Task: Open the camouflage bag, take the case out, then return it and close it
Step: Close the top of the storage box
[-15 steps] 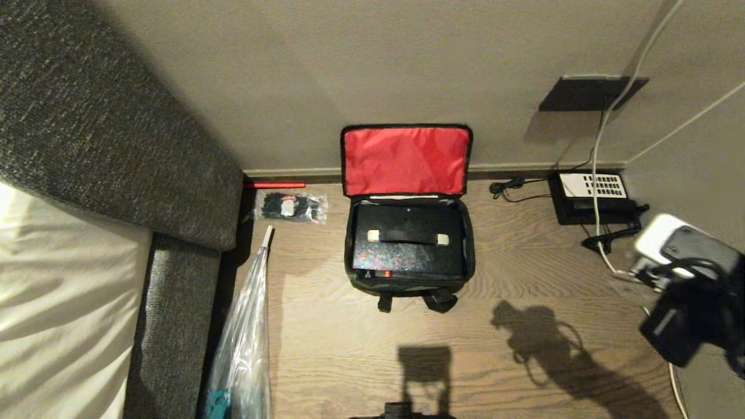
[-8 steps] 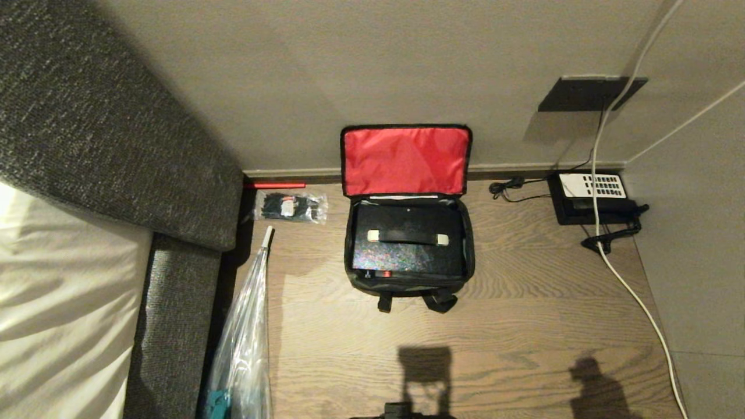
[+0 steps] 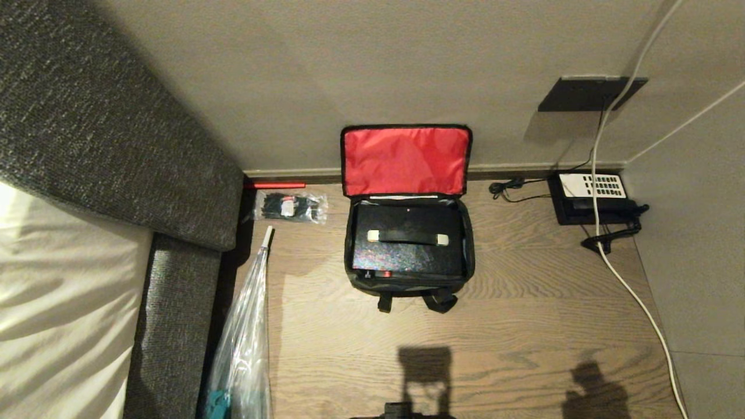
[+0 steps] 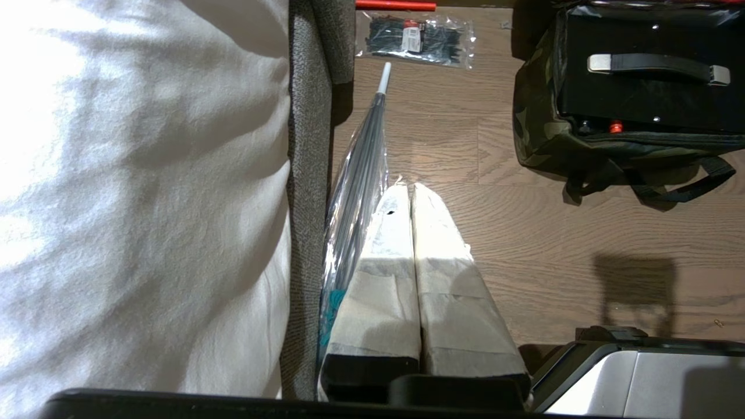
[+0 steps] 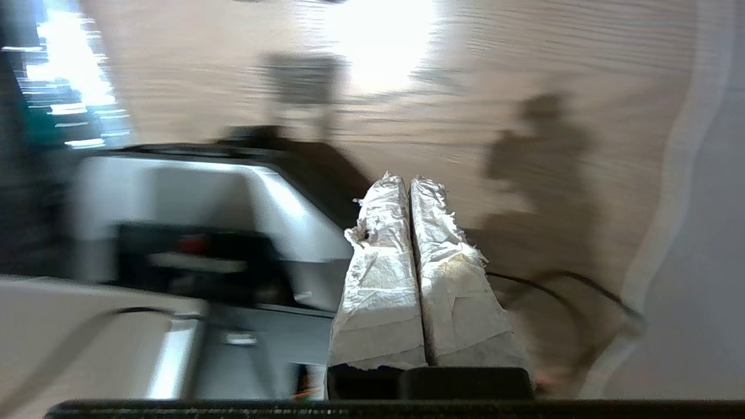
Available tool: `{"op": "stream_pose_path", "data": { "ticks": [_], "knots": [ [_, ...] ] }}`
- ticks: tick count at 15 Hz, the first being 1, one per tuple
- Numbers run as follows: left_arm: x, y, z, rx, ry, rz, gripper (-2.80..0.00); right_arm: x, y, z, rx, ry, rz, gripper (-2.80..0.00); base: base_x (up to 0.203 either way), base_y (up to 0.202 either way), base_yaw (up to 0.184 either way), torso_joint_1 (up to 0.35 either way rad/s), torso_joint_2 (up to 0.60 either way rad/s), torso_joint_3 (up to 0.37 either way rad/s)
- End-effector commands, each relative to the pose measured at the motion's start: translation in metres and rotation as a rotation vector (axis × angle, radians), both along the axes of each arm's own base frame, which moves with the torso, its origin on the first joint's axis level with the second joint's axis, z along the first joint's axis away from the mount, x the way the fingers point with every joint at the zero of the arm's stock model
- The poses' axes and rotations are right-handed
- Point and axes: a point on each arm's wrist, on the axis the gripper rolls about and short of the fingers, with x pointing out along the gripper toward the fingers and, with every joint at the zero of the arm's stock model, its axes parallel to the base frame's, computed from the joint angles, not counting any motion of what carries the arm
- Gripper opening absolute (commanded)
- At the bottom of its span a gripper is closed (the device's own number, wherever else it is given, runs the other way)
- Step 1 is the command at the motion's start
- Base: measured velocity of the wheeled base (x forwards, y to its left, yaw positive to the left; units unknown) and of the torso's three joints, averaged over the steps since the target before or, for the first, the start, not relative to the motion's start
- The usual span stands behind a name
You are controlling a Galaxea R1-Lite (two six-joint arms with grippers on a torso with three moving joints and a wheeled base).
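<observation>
- Bag (image 3: 407, 273): centre of the head view, on the wooden floor (image 3: 524, 308) against the wall; its red-lined lid (image 3: 405, 160) stands open and leans back on the wall.
- Case (image 3: 407, 244): inside the bag, lying flat, its handle (image 3: 407, 237) on top and running across the frame; a small red button (image 3: 384, 273) shows at the near edge.
- Left gripper (image 4: 407, 189): lower centre of the left wrist view, fingers pressed together and empty, above the floor beside a wrapped umbrella (image 4: 358, 174); well apart from the bag in that view's upper right.
- Right gripper (image 5: 404, 180): lower centre of the right wrist view, fingers clenched on nothing, over bare floor near the robot's base (image 5: 204, 221); neither gripper shows in the head view.
- Step in hand, as judged: either lifting the case out or closing the lid.
- Advice: for a lift, open the fingers first, come down over the handle's middle, then raise the case level so it clears the bag's walls.
- Bystanders: a telephone (image 3: 591, 195) and a white cable (image 3: 617, 273) at right; keep the arm clear of both.
</observation>
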Motion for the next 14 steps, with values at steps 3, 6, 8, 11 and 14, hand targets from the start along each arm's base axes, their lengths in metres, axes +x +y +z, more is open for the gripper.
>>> {"op": "stream_pose_path", "data": {
  "ticks": [3,6,8,11,14],
  "knots": [
    [0.0,0.0,-0.001,0.0,0.0,0.001,-2.8,0.095,0.019,0.043,0.173,0.112,0.054,-2.8,0.0,0.0,0.0,0.0,0.0,0.0],
    [0.0,0.0,-0.001,0.0,0.0,0.001,-2.8,0.184,0.034,0.07,0.331,0.128,0.024,-2.8,0.0,0.0,0.0,0.0,0.0,0.0],
    [0.0,0.0,-0.001,0.0,0.0,0.001,-2.8,0.255,0.046,0.068,0.456,0.121,-0.016,-2.8,0.0,0.0,0.0,0.0,0.0,0.0],
    [0.0,0.0,-0.001,0.0,0.0,0.001,-2.8,0.349,0.062,0.034,0.543,0.106,-0.031,-2.8,0.0,0.0,0.0,0.0,0.0,0.0],
    [0.0,0.0,-0.001,-0.001,0.0,0.001,-2.8,0.417,0.071,0.015,0.484,-0.022,0.049,-2.8,0.0,0.0,0.0,0.0,0.0,0.0]
  ]
}}
